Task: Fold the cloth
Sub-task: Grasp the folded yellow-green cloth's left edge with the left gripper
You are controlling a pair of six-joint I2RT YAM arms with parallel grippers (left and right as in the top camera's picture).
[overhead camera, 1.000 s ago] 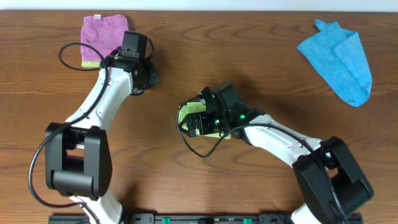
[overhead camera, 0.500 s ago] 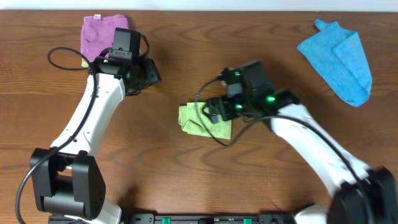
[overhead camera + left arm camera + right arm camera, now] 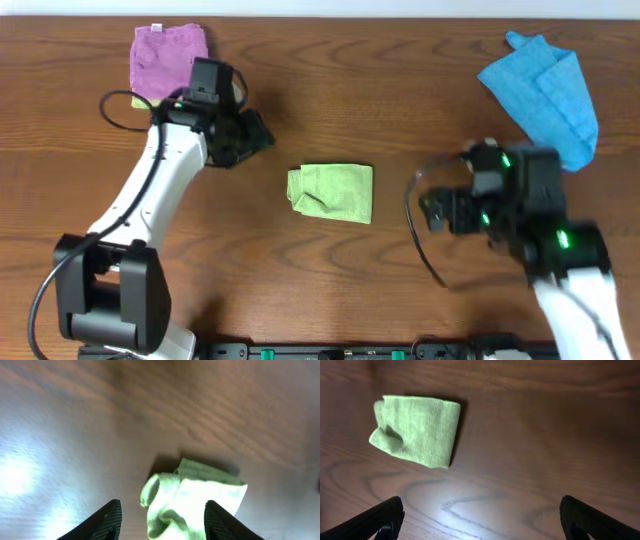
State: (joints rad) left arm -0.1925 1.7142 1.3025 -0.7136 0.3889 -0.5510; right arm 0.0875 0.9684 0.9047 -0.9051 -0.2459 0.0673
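The cloth (image 3: 331,193) lies folded into a small light yellow-green rectangle at the table's middle, with a rumpled lump at its left end. Nothing touches it. My left gripper (image 3: 256,134) hovers up and to the left of it, open and empty. In the left wrist view the cloth (image 3: 192,497) shows beyond my left gripper (image 3: 162,527), overexposed. My right gripper (image 3: 436,212) is off to the cloth's right, open wide and holding nothing. The right wrist view has the cloth (image 3: 417,430) at upper left, well ahead of my right gripper (image 3: 485,522).
A purple folded cloth (image 3: 168,58) lies at the back left, behind the left arm. A bright blue cloth (image 3: 545,90) lies at the back right, close to the right arm. Bare wood surrounds the folded cloth.
My right gripper has left the cloth and drawn back to the right, leaving it folded on the table. My left gripper has opened and swung slightly right toward the cloth.
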